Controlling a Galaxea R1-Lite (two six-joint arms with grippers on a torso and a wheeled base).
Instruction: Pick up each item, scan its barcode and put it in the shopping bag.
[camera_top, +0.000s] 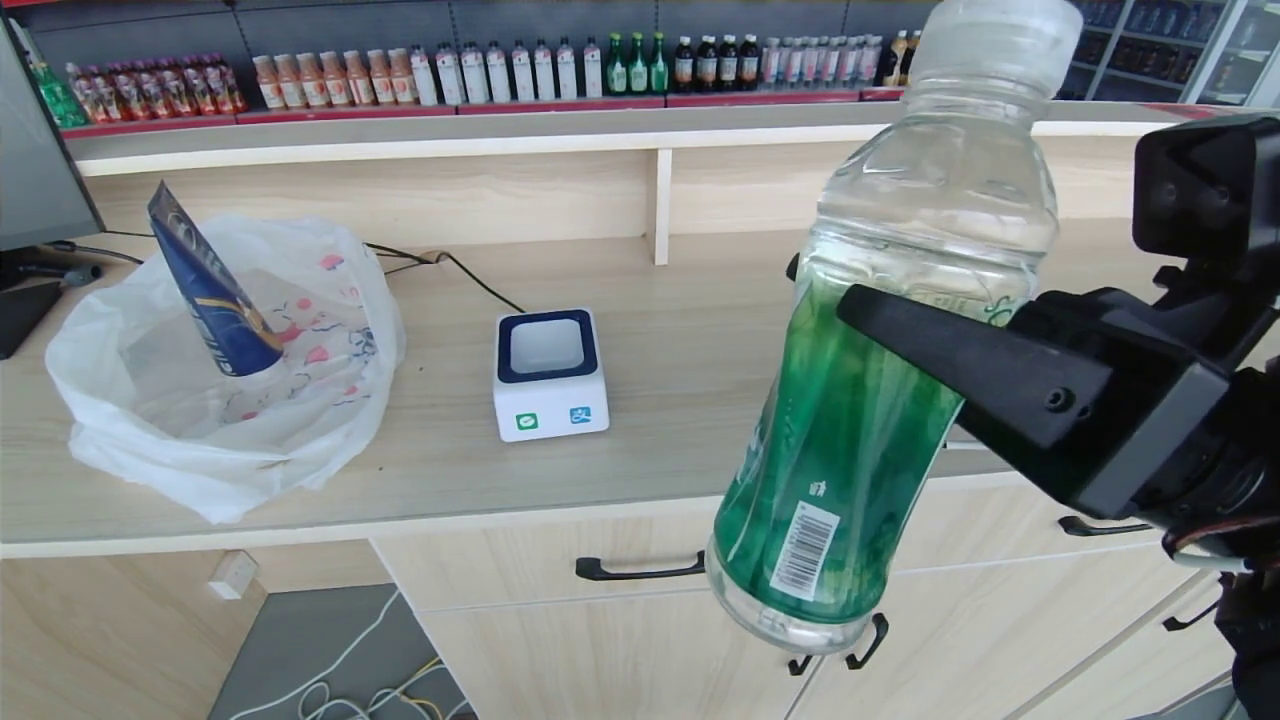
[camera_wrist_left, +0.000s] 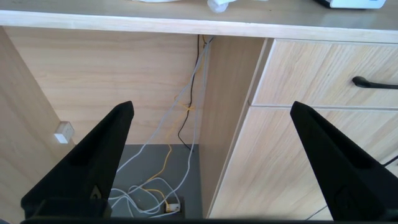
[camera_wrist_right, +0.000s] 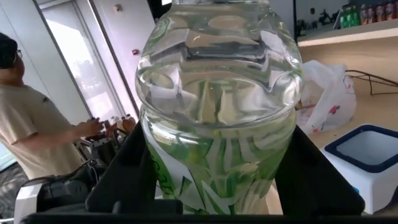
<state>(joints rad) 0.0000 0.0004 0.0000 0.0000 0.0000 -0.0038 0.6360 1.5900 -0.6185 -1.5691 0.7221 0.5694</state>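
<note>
Clear plastic bottle (camera_top: 880, 380) w/ green label, white cap, clear liquid: held in the air in the right gripper (camera_top: 820, 285), close to the head cam, tilted so cap points up and base hangs lower, out past the counter's front edge. Barcode (camera_top: 805, 550) sits low on the label near the base, facing the head cam. In the right wrist view the bottle (camera_wrist_right: 217, 124) sits btwn both black fingers of the right gripper (camera_wrist_right: 221, 186), which pinch it at the label, one each side.

Scanner (camera_top: 550, 372), white box w/ blue-rimmed window on top, stands on the wood counter (camera_top: 680, 330), off to the bottle's left and apart from it; also seen in the right wrist view (camera_wrist_right: 367, 155). Shopping bag (camera_top: 230, 380), white plastic, mouth open, lies further left on the counter, near the scanner but not touching. Blue packet (camera_top: 210, 290) stands tilted inside it. Thin black cable (camera_top: 450, 265) runs along the counter behind bag and scanner.

Left gripper (camera_wrist_left: 211, 162): fingers spread wide, nothing btwn them, above counter height, facing the cupboard front under the counter edge; drawer handle (camera_wrist_left: 376, 83) to one side, loose cables (camera_wrist_left: 155, 186) on the floor.

Back shelf w/ rows of drinks (camera_top: 500, 70).
</note>
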